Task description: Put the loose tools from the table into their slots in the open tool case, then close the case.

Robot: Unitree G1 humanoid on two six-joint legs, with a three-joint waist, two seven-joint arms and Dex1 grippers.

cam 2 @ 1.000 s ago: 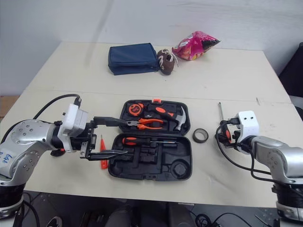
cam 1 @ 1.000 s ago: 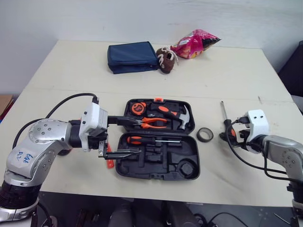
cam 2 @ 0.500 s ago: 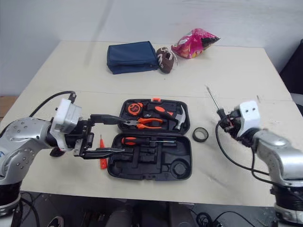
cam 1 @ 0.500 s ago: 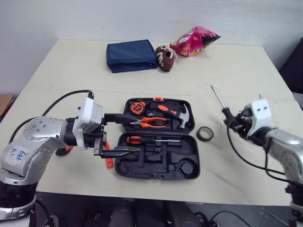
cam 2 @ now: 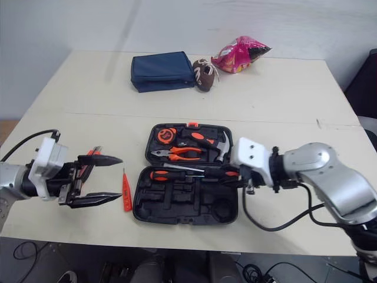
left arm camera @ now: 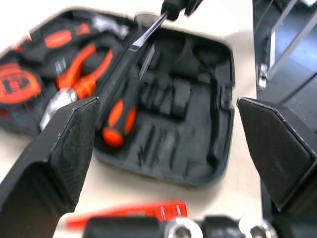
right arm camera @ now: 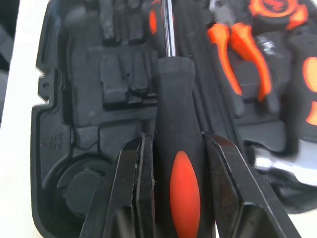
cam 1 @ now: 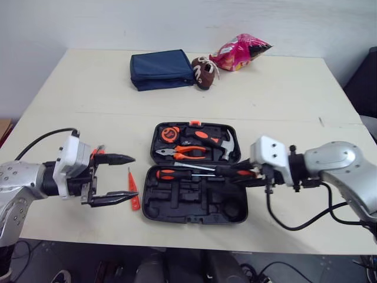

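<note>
The right jaws squeeze the black-and-orange screwdriver over the open black tool case. It may miss its slot (an orange-handled screwdriver lies close). The left jaws hang wide apart, left of the case.

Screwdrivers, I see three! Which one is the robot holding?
The black-and-orange screwdriver clamped in the right pincer, above the tool case. A second screwdriver lies in its slot, and the small red screwdriver lies on the table.
</note>
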